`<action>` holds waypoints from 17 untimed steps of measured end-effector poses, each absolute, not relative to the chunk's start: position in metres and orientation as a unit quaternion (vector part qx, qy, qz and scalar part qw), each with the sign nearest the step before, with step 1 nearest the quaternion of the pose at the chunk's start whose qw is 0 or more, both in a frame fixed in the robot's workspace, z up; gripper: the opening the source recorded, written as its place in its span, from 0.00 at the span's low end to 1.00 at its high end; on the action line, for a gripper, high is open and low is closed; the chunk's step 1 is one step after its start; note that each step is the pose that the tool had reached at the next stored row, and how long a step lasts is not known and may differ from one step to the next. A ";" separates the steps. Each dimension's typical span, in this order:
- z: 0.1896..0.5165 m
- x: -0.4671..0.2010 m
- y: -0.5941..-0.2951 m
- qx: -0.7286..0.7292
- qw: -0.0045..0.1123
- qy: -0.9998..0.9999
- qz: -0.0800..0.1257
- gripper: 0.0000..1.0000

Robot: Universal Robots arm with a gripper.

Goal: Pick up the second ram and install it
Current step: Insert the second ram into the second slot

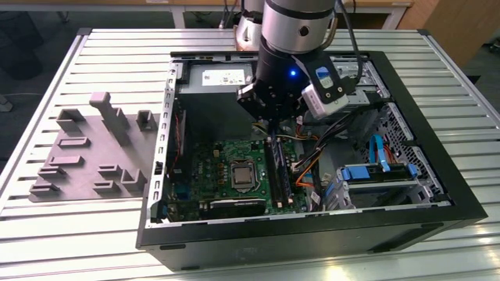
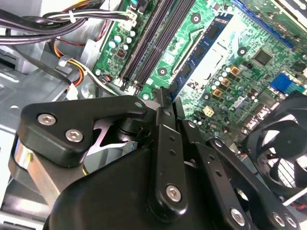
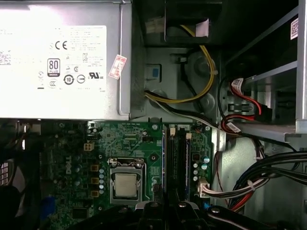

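A grey fixture plate (image 1: 86, 152) with raised blocks is lying on the slatted desk (image 1: 93, 234) at the left of the exterior view. Just right of it, an open black computer case (image 1: 312, 234) is sitting on the same desk. Inside the case, a green motherboard (image 1: 211, 170) is showing in the lower middle of the frame, with the processor socket (image 1: 243, 175) near its centre.

The gripper (image 1: 270, 124) is hanging over the upper end of the long black memory slots (image 1: 279, 172), which are running down the frame just right of the socket. In the second wrist view the jaws are sitting drawn together at their tips. Whether a thin board is pinched between them is not something I can tell. The second ram is standing out as a separate piece. A blue board and dark, narrow strips are showing along the slots, directly under the jaws.

Right of the slots, orange and yellow cables (image 1: 308, 167) are trailing across the case. Blue drive carriers (image 1: 375, 172) are sitting at the far right.
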State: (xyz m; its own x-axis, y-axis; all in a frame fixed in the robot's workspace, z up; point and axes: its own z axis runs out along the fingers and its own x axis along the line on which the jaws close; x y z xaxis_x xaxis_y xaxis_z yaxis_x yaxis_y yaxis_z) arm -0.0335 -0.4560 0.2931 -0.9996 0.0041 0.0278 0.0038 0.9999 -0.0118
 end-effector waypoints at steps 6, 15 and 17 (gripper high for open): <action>0.286 -0.030 -0.458 -0.006 0.014 -1.000 0.006 0.14; 0.283 -0.028 -0.458 -0.007 0.014 -1.000 0.006 0.14; 0.283 -0.028 -0.459 -0.007 0.014 -1.000 0.006 0.14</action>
